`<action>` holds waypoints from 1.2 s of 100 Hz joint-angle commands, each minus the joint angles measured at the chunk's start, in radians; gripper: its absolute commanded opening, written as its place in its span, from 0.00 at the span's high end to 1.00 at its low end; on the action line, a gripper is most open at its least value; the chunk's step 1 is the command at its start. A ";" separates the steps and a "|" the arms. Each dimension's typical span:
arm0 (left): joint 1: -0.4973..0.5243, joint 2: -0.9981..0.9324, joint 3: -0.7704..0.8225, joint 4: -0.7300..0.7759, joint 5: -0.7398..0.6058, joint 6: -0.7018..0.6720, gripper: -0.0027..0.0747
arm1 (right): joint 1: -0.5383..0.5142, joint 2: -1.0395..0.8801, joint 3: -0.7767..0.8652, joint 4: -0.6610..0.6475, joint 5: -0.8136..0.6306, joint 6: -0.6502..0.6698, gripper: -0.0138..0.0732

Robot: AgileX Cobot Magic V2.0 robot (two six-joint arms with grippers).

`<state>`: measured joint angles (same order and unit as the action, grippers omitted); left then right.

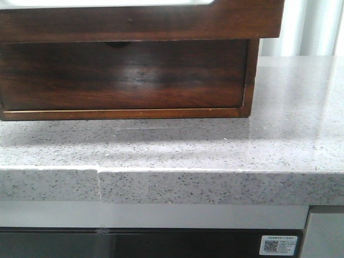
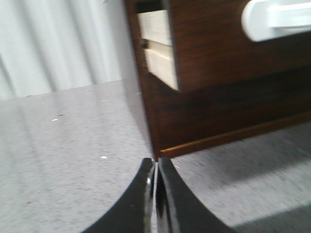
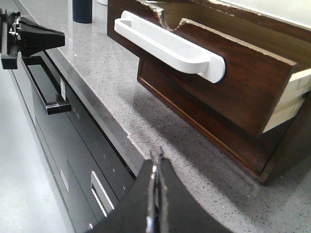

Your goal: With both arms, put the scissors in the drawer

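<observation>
The drawer (image 1: 140, 24) is a wide dark brown glossy one, pulled out of its wooden cabinet and overhanging the grey stone counter (image 1: 215, 150). It carries a white bar handle (image 3: 170, 46), and its pale wood side shows in the left wrist view (image 2: 158, 43). No scissors show in any view. My left gripper (image 2: 155, 167) is shut and empty, low over the counter near the cabinet's bottom corner. My right gripper (image 3: 156, 156) is shut and empty, over the counter's front edge, in front of the drawer (image 3: 233, 77). Neither gripper shows in the front view.
Under the pulled-out drawer is a taller recessed front (image 1: 123, 75) with a small half-round notch. A dark blue cylinder (image 3: 82, 10) stands far along the counter. My black left gripper is in the air by the counter's edge. Dark cupboard fronts with a black bar handle (image 3: 46, 92) sit below.
</observation>
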<state>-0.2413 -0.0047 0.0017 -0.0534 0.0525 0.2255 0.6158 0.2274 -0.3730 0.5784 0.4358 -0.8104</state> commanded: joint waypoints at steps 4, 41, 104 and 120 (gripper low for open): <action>0.092 -0.032 0.023 -0.032 -0.040 -0.044 0.99 | -0.002 0.008 -0.026 0.023 -0.067 -0.001 0.91; 0.162 -0.032 0.024 0.096 0.249 -0.301 0.99 | -0.002 0.008 -0.026 0.023 -0.067 -0.001 0.91; 0.162 -0.032 0.024 0.096 0.249 -0.300 0.99 | -0.002 0.008 -0.026 0.023 -0.067 -0.001 0.91; 0.162 -0.032 0.024 0.096 0.249 -0.300 0.99 | -0.002 0.008 -0.026 0.023 -0.067 -0.001 0.91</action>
<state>-0.0799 -0.0047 0.0017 0.0413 0.3329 -0.0627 0.6158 0.2274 -0.3730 0.5784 0.4358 -0.8091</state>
